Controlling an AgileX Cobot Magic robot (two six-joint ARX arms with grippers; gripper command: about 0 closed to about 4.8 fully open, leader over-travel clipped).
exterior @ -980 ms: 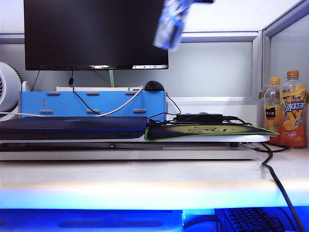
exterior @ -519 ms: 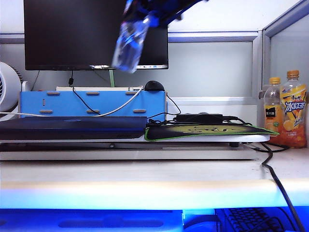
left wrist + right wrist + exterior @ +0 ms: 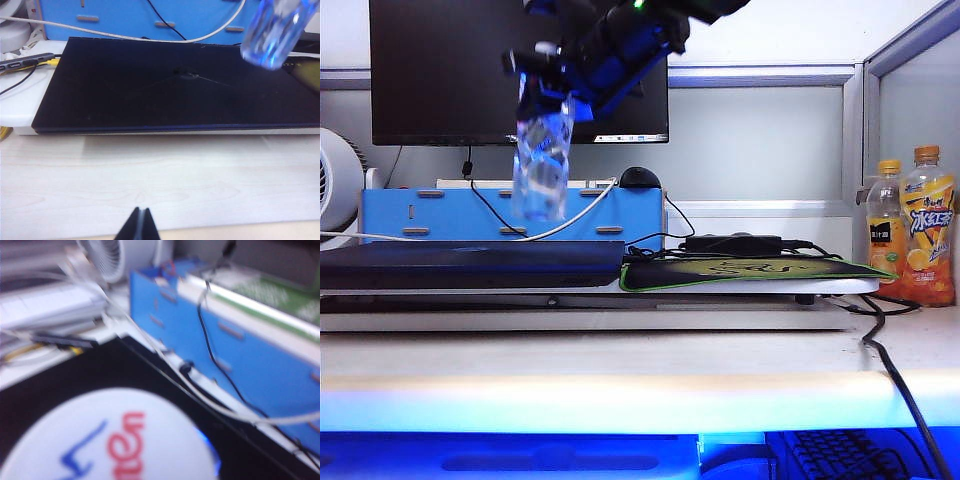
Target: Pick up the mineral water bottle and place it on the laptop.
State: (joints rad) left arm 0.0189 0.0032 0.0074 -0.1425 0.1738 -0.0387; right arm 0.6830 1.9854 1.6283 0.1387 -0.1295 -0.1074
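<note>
Now hanging above the laptop (image 3: pixel 470 262): mineral water bottle (image 3: pixel 542 165), pinched near its neck by the right gripper (image 3: pixel 548 82).
Cap lettering red and blue, too blurred to read; bottle base clear of the lid; left gripper (image 3: pixel 138 225) pressed together over bare desk.
</note>
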